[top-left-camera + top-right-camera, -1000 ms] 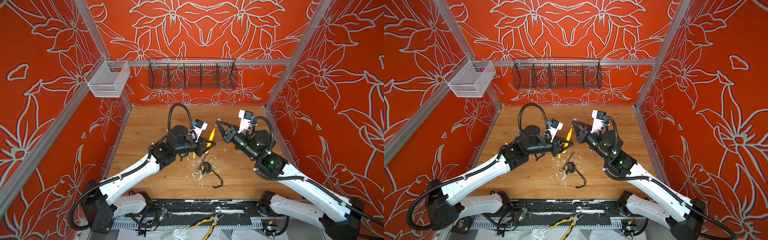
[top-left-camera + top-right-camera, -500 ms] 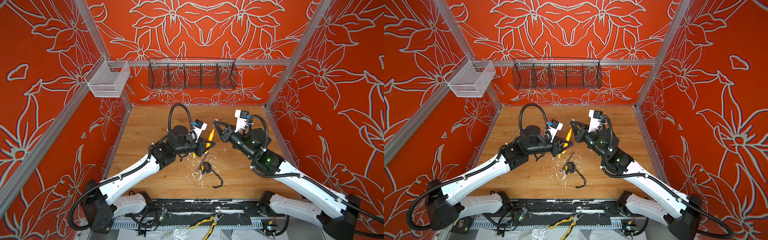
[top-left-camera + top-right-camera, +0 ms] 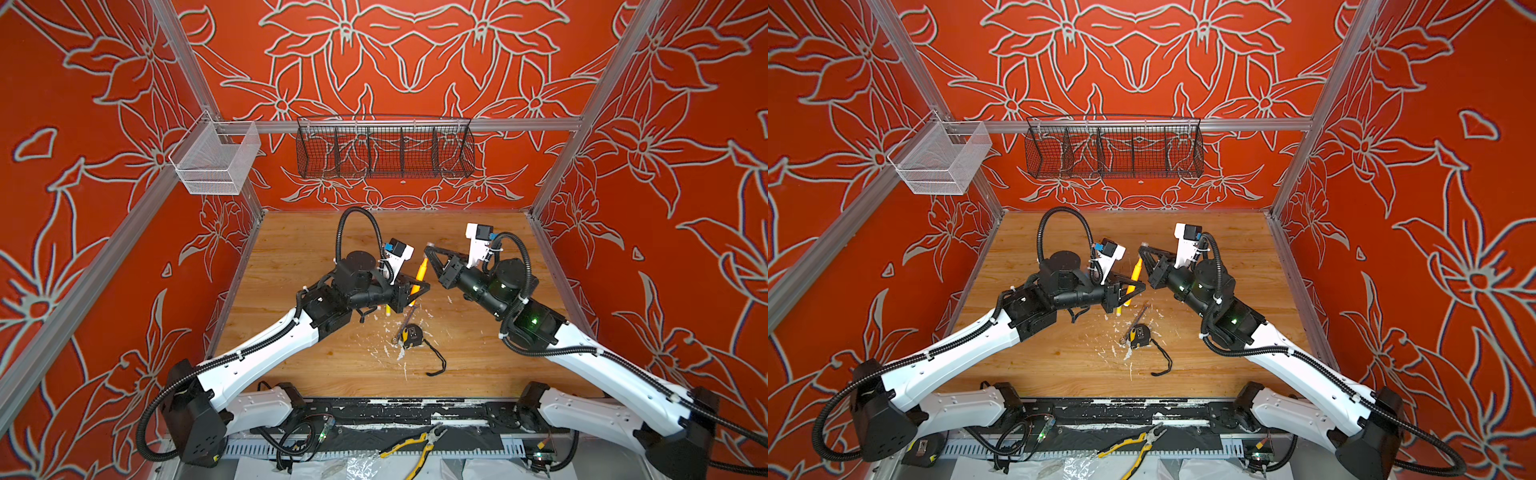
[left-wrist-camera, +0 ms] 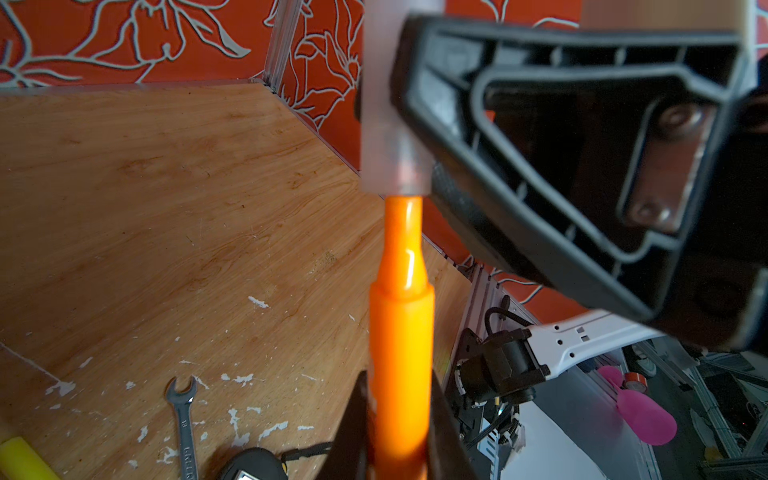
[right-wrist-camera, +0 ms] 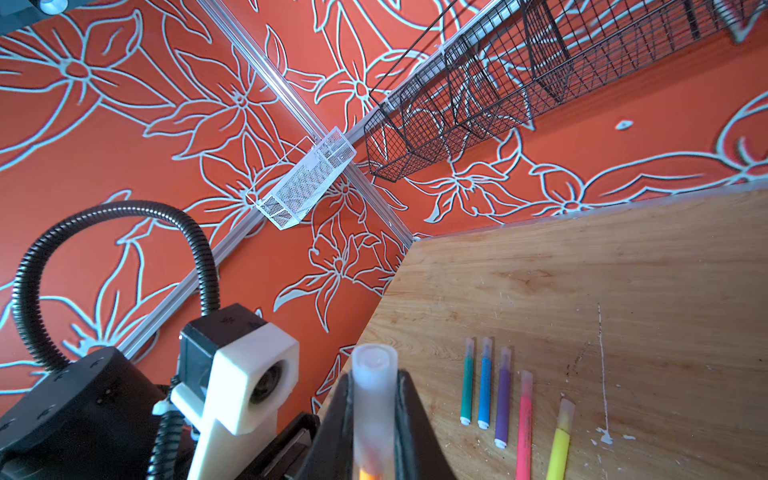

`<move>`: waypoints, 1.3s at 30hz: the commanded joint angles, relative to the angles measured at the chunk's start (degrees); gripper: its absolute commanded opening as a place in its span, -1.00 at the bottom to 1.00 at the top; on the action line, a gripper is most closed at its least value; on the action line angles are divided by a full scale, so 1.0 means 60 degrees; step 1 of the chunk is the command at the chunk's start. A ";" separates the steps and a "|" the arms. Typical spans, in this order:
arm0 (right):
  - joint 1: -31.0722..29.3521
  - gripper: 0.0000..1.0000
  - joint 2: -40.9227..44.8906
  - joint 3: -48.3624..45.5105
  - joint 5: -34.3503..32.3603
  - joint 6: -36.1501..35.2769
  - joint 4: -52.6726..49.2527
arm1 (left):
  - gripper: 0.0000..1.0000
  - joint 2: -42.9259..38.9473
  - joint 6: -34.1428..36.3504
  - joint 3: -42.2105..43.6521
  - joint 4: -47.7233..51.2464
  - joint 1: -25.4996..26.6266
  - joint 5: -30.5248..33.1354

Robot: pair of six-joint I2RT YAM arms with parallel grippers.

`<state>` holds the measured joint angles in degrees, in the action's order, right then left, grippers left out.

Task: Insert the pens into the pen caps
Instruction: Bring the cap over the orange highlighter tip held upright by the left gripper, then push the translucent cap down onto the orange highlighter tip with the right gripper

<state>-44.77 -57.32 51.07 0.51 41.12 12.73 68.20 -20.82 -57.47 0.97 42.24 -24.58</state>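
My left gripper (image 4: 399, 419) is shut on an orange pen (image 4: 401, 332), held off the table with its narrow tip pointing at my right gripper (image 5: 374, 399). That gripper is shut on a clear pen cap (image 5: 374, 386). The pen's tip sits at the cap's (image 4: 386, 104) open mouth, and a little orange shows inside it. In both top views the two grippers meet mid-table, left (image 3: 424, 286) and right (image 3: 428, 249), with the pen (image 3: 420, 272) between them. Green (image 5: 467, 386), blue (image 5: 484, 386), purple (image 5: 503, 399), pink (image 5: 524, 424) and yellow (image 5: 559, 444) pens lie in a row on the wood, each with a clear cap on.
A grey wrench (image 4: 185, 419) and a tape measure (image 3: 411, 334) with a black strap lie among white paint flecks just in front of the grippers. A black wire basket (image 3: 384, 147) and a white mesh basket (image 3: 216, 162) hang on the walls. Pliers (image 3: 415, 444) lie off the front edge.
My right gripper has moved a little left with the cap, closing on the orange pen's tip. The left arm and its pen have stayed put.
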 commanded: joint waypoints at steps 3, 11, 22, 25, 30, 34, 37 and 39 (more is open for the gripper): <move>-0.0086 -0.86 0.0140 -0.0241 0.0044 0.0099 0.0148 | -1.00 -0.0210 0.0096 -0.0177 -0.0119 0.0054 0.0045; -0.0279 -0.87 0.0120 -0.0821 0.0596 0.0978 0.0792 | -1.00 -0.0260 0.0202 0.0026 -0.0319 0.0052 0.0572; -0.1019 -0.83 -0.0137 -0.1280 0.0302 0.1223 0.1526 | -1.00 -0.0200 0.0386 0.0255 -0.0627 0.0054 0.1305; -0.1017 -0.58 -0.0023 -0.1347 0.0128 0.1115 0.1493 | -1.00 -0.0245 0.0468 0.0277 -0.0631 0.0050 0.1328; -0.1026 -0.07 0.0553 -0.1293 -0.0456 0.0766 0.0894 | -1.00 -0.0303 0.0706 0.0277 -0.0559 0.0056 0.1306; -0.1019 0.16 0.1239 -0.1316 -0.0972 0.0427 0.0368 | -1.00 -0.0421 0.1219 0.0299 -0.0457 0.0058 0.1309; -0.1027 0.19 0.1645 -0.1253 -0.1344 0.0219 -0.0027 | -1.00 -0.0572 0.1843 0.0368 -0.0402 0.0063 0.1029; -0.1019 0.19 0.1852 -0.1245 -0.1487 0.0131 -0.0114 | -1.00 -0.0689 0.2225 0.0441 -0.0360 0.0065 0.0766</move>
<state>-50.81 -47.62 43.31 -5.39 43.66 14.61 66.08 -12.49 -55.59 -0.05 42.44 -17.78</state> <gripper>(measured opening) 0.594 0.139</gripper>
